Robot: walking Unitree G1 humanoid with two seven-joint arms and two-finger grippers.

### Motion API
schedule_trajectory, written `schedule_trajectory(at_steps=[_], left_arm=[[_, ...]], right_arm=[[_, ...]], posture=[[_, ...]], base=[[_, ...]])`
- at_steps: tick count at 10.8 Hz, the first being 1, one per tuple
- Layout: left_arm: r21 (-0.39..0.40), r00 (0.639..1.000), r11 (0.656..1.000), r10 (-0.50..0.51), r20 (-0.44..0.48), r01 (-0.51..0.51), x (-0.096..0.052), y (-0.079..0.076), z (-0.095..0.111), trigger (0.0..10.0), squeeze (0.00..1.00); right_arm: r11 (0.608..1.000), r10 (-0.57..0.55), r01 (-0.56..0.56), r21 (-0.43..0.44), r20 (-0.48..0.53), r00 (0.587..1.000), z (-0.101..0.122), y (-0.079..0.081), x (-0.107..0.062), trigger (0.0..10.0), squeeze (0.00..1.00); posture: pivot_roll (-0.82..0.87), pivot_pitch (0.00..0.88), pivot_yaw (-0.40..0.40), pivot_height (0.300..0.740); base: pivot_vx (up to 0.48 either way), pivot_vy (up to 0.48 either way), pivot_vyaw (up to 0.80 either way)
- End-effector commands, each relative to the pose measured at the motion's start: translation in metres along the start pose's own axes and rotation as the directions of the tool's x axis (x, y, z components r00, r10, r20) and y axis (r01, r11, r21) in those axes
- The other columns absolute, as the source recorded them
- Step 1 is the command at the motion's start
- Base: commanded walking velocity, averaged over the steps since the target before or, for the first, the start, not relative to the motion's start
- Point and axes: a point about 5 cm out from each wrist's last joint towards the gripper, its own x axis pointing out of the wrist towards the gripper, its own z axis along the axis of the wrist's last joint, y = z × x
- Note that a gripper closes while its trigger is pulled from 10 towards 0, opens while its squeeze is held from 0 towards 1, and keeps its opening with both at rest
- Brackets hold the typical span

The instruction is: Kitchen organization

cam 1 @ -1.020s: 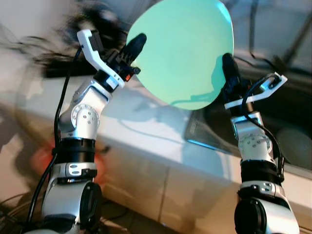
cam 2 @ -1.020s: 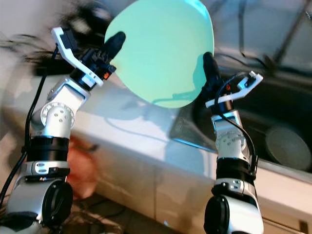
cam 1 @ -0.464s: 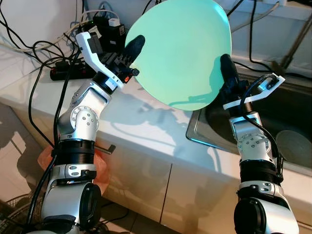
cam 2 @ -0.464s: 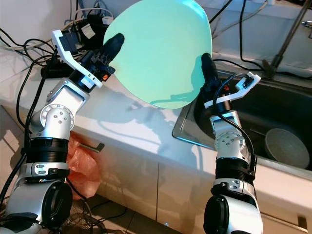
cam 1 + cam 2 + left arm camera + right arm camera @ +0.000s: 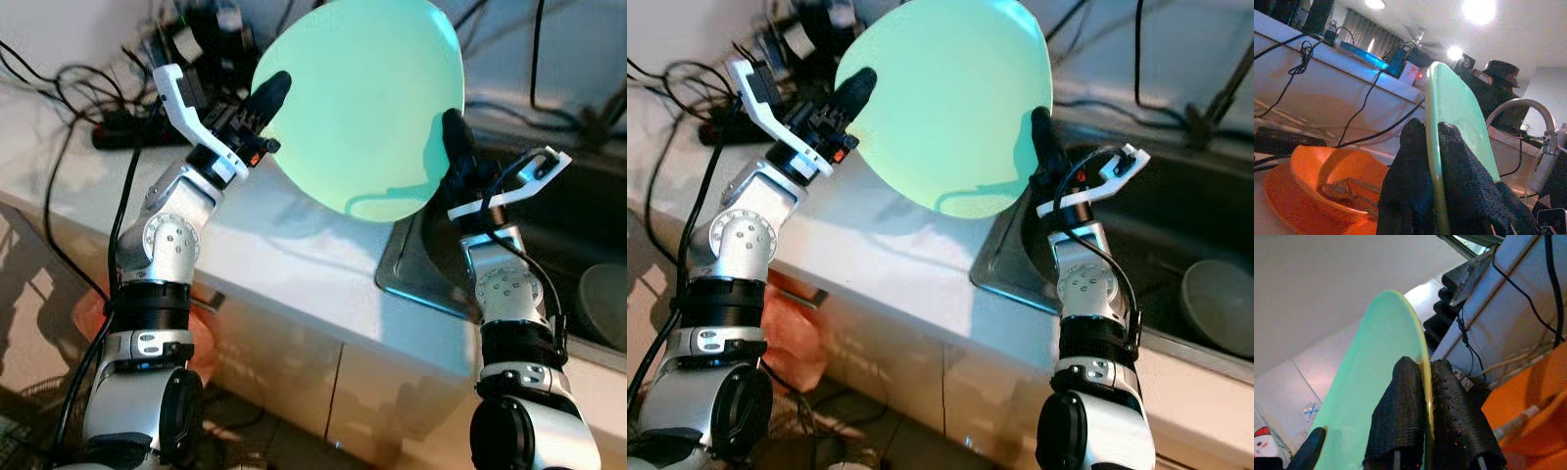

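Note:
A large mint-green plate is held up in front of me, tilted on edge above the counter. My left gripper is shut on its left rim, and my right gripper is shut on its right rim. In the left wrist view the black fingers pinch the plate's thin edge. The right wrist view shows the same kind of pinch, black fingers on either side of the plate's rim.
A white countertop runs below the plate, with a steel sink at the right holding a grey bowl. Black cables and a power strip lie at the counter's back left. An orange bag hangs by the cabinet fronts.
The whole picture has shifted slightly and blurred, so the camera has moved. Both grippers hold the plate in the same pose.

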Motion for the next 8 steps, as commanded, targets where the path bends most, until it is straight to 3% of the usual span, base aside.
schedule_trajectory(at_steps=[1, 2, 7, 8], left_arm=[[0.106, 0.998, 0.993, -0.060, 0.014, 0.058, 0.0068, -0.0116, 0.0095, 10.0, 0.00], [0.110, 0.998, 0.992, -0.065, 0.013, 0.063, 0.0069, -0.0124, 0.0087, 10.0, 1.00], [0.125, 0.996, 0.989, -0.085, 0.012, 0.083, 0.0065, -0.0151, 0.0076, 10.0, 1.00], [0.119, 0.997, 0.990, -0.078, 0.014, 0.076, 0.0059, -0.0143, 0.0076, 10.0, 1.00]], right_arm=[[0.999, -0.033, 0.032, -0.020, -0.036, 0.999, -0.0059, 0.0025, 0.0087, 10.0, 0.00], [0.999, -0.032, 0.031, -0.018, -0.037, 0.999, -0.0063, 0.0025, 0.0088, 10.0, 0.00], [1.000, -0.030, 0.030, -0.001, -0.026, 0.999, -0.0067, 0.0033, 0.0109, 10.0, 0.00], [0.999, -0.038, 0.038, 0.018, 0.014, 0.999, -0.0013, 0.0040, 0.0132, 10.0, 0.00]], posture=[[0.09, 0.000, 0.010, 0.740], [0.09, 0.000, 0.006, 0.740], [0.09, 0.000, 0.006, 0.740], [0.09, 0.000, 0.006, 0.740]], base=[[0.000, 0.000, 0.00], [0.000, 0.000, 0.00], [0.000, 0.000, 0.00], [0.000, 0.000, 0.00]])
